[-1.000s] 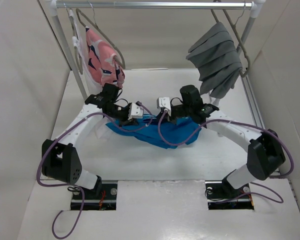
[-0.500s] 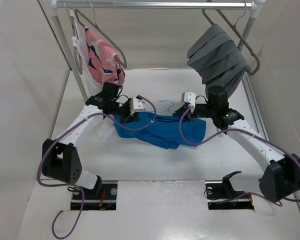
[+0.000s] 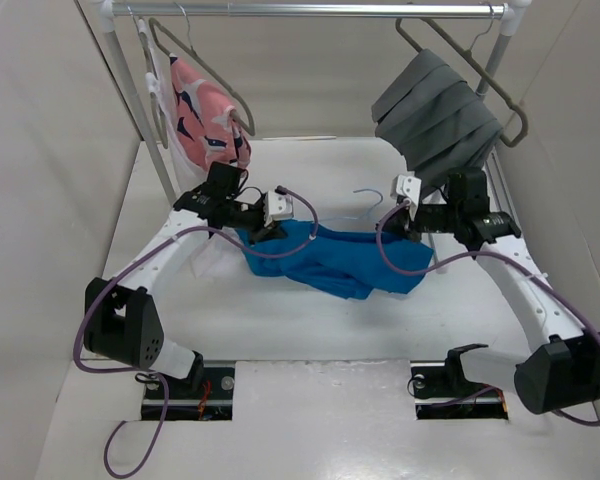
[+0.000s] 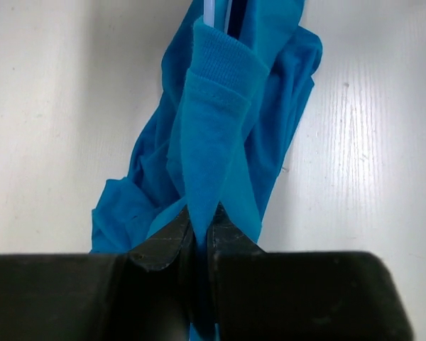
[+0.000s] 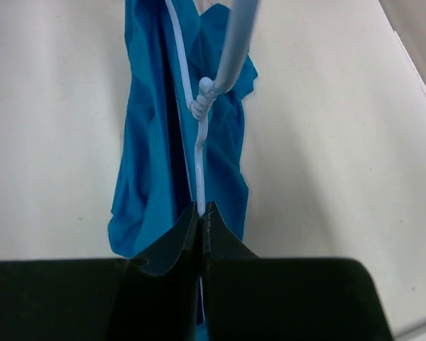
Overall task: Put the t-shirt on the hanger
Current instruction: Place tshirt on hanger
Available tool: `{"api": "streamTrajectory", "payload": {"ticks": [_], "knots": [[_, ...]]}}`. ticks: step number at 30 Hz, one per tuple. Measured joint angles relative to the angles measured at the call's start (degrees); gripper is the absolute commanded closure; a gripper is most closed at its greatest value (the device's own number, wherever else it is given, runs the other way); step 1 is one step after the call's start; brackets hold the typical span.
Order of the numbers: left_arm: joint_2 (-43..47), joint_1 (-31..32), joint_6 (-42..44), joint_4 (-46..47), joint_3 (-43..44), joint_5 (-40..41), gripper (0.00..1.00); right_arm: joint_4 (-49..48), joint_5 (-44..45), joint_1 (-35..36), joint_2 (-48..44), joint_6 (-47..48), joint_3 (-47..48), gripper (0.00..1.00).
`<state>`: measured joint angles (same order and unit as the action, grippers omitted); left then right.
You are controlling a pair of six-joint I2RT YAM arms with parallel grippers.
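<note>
Only wrist views show left claw [image 4: 200,222] pinching t-shirt [image 4: 214,128], right claw [image 5: 201,210] seemingly clamping hanger [image 5: 205,93].

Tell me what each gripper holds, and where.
The left gripper pinches the t-shirt by plain cloth, away from the ribbed edge; the right gripper clamps the hanger wire just below its twisted neck.

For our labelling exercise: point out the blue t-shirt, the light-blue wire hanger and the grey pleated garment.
t-shirt [image 3: 330,262]: top external view, middle of the bunched cloth.
hanger [image 5: 201,101]: right wrist view, twisted neck of the wire.
grey pleated garment [image 3: 435,125]: top external view, middle pleats.
</note>
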<state>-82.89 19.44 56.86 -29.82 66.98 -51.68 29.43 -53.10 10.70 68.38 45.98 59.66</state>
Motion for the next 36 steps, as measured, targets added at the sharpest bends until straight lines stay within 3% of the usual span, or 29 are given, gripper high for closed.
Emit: {"api": "streamTrajectory", "payload": {"ticks": [1,2,3,4,8,10,16,20,24,31,36], "knots": [[0.0,0.0,0.0,-0.1,0.3,-0.5,0.87,2.0,0.3,-0.1,0.0,0.2,1.7,1.00],[0.0,0.0,0.0,-0.1,0.7,-0.7,0.87,2.6,0.4,-0.1,0.0,0.2,2.5,1.00],[0.1,-0.1,-0.3,-0.5,1.2,-0.5,0.74,3.9,1.1,-0.1,0.0,0.0,4.1,1.00],[0.2,-0.5,-0.2,-0.6,1.5,-0.4,0.70,5.2,2.5,-0.1,-0.1,-0.5,5.9,1.00],[2.6,-2.2,-1.4,-0.2,1.8,-0.7,0.57,9.5,8.9,1.7,-0.1,-3.3,15.0,1.00],[5.0,-2.3,-3.6,2.2,1.8,-0.9,0.56,12.0,11.8,3.1,0.0,-4.9,20.7,1.00],[14.9,-2.3,-16.5,18.7,-1.2,-1.6,0.37,19.7,18.2,4.6,4.7,-7.3,41.5,1.00],[19.5,-2.3,-26.9,30.1,-4.7,1.5,0.34,21.8,20.3,5.0,8.1,-7.9,50.5,1.00],[20.4,-2.1,-35.3,35.8,-6.6,7.7,0.35,23.0,21.1,5.6,10.5,-9.4,55.5,1.00],[20.8,1.6,-47.2,42.6,-13.5,11.6,0.34,20.3,22.7,9.3,11.0,-13.5,57.5,1.00],[15.5,7.3,-54.5,47.3,-14.1,13.0,0.23,14.8,23.4,14.4,10.1,-16.7,54.3,1.00]]}}
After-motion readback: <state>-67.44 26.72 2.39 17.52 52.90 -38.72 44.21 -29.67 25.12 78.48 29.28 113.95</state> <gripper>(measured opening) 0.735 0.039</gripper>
